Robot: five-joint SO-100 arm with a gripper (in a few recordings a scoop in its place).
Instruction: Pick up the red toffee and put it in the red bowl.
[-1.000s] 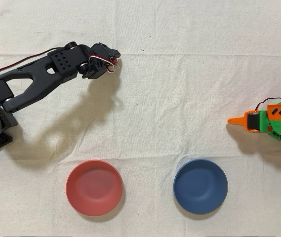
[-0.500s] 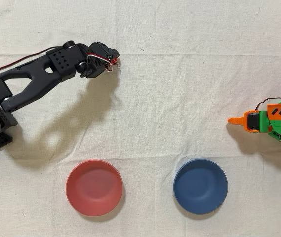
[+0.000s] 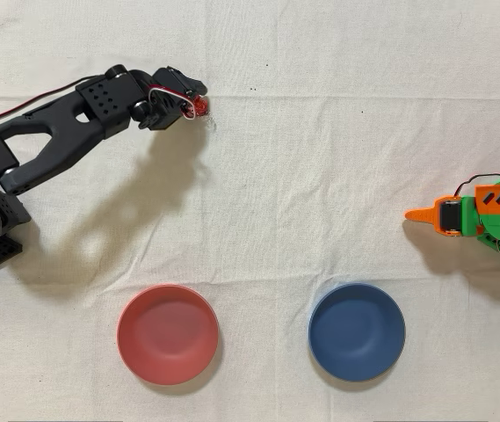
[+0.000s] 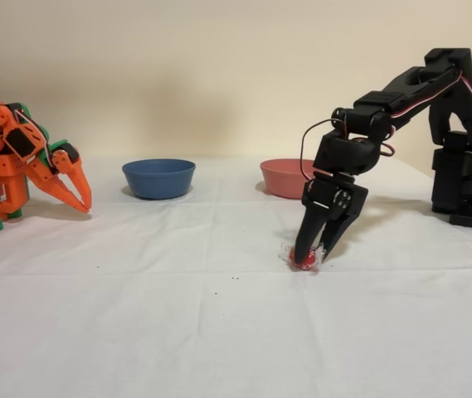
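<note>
My gripper points down at the cloth-covered desk, its two fingers closed around the red toffee, which sits pinched between the tips and rests on the cloth. From overhead, the candy shows as a red speck at the tip of my gripper. The red bowl lies well apart from my gripper, nearer the bottom edge of the overhead view, with the dark blue bowl beside it. The idle orange arm stands across the desk.
</note>
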